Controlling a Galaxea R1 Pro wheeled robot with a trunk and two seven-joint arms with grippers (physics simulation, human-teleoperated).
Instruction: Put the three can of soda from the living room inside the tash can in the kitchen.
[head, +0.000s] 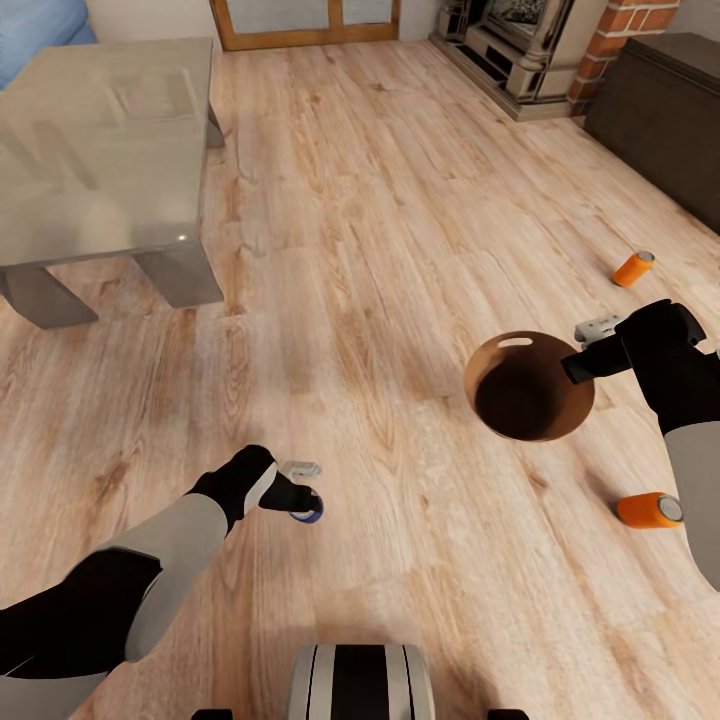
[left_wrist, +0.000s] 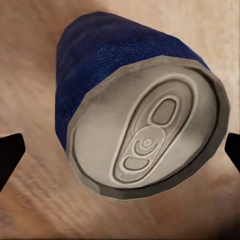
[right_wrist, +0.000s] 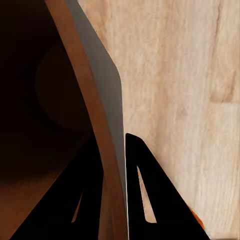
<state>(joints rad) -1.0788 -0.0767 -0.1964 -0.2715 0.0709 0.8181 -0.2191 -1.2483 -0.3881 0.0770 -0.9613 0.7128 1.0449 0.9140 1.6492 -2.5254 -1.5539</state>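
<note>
The dark blue can of soda (head: 308, 512) stands on the wooden floor under my left gripper (head: 300, 497). In the left wrist view its silvery top (left_wrist: 145, 125) faces the camera, and my left gripper (left_wrist: 125, 150) is open with a fingertip (left_wrist: 11, 150) on either side of it. My right gripper (head: 578, 368) is shut on the rim of the tash can (head: 500, 345), a grey bin with a tan-brown inside; its fingers (right_wrist: 145, 190) pinch the bin wall (right_wrist: 100, 75). One orange can (head: 632, 268) lies beyond the bin. Another orange can (head: 650, 510) lies on the near side of the bin.
A glass coffee table (head: 100, 150) stands at the far left, with a blue sofa (head: 40, 30) behind it. A brick fireplace (head: 530, 50) and a long dark cabinet (head: 660, 90) line the far right. My base (head: 360, 680) shows at the bottom.
</note>
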